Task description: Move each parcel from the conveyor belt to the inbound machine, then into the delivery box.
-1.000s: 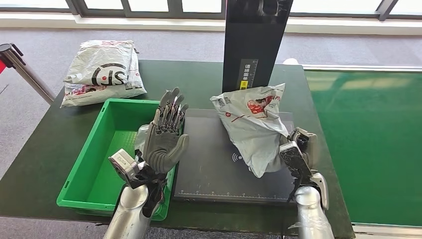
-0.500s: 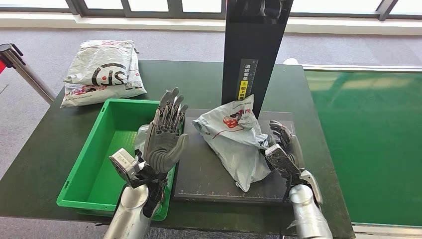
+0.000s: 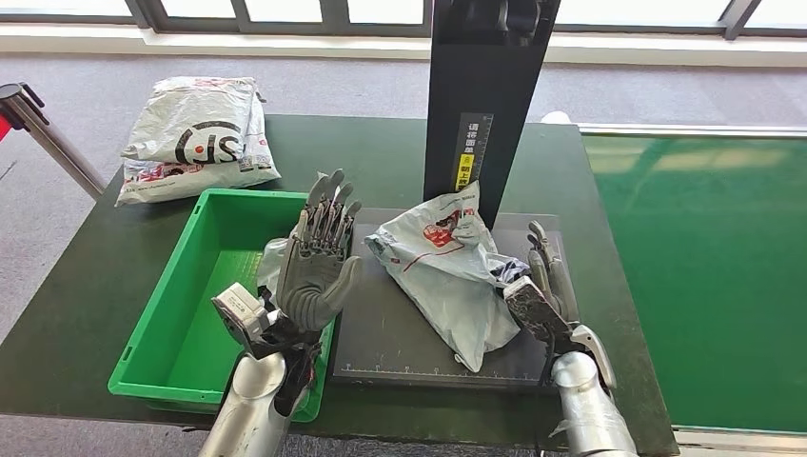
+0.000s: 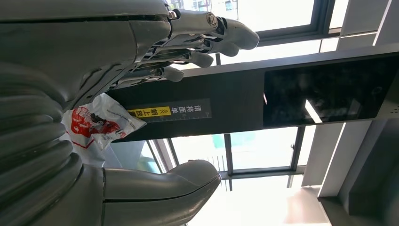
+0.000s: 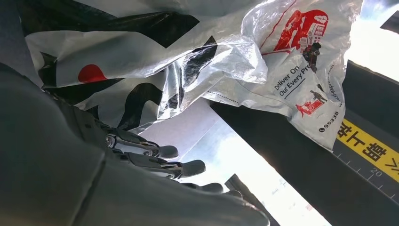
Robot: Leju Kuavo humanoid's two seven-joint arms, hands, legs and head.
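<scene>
Over at ten o'clock a grey printed parcel (image 3: 198, 136) sits on the table, outside the green delivery box (image 3: 176, 314). The left hand (image 3: 317, 262) hovers at the box's near rim, fingers spread, holding nothing. Centre: the white parcel (image 3: 447, 271) lies on the inbound machine (image 3: 381, 324). At four o'clock the right hand (image 3: 542, 286), fingers apart, rests beside it. Boxing remains.

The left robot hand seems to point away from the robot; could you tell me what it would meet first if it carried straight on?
Probably nothing soon: the left robot hand points upward, away from the tabletop. Its height is unclear.
</scene>
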